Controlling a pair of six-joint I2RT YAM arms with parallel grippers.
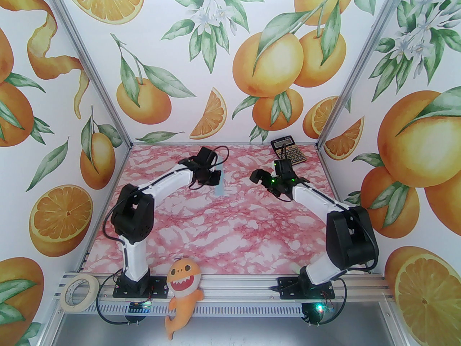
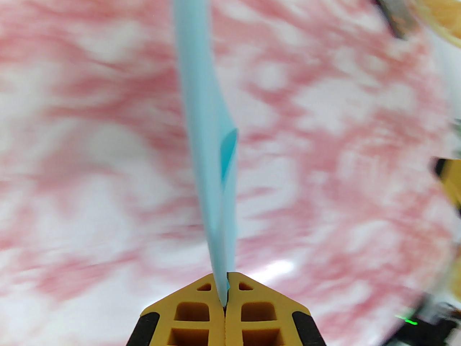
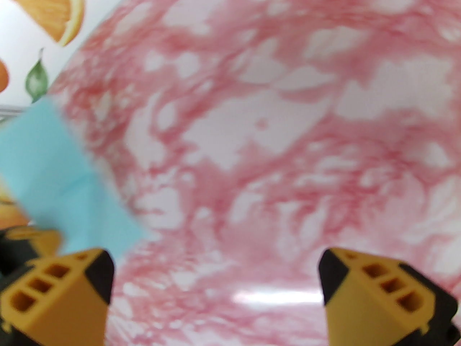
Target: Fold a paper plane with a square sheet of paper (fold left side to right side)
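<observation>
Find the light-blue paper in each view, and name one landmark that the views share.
Top external: paper at centre, beside the left gripper.
Left wrist: paper extends up from the shut left gripper, bottom centre.
Right wrist: paper at left edge.
Shared landmark: pink marbled table.

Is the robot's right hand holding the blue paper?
No, the right hand is wide open with nothing in it; the left hand pinches the blue paper.

Two arms (image 1: 162,186) (image 1: 313,195); one paper sheet (image 1: 220,189), calculator (image 1: 289,150), plush (image 1: 183,294), tape roll (image 1: 78,294).
</observation>
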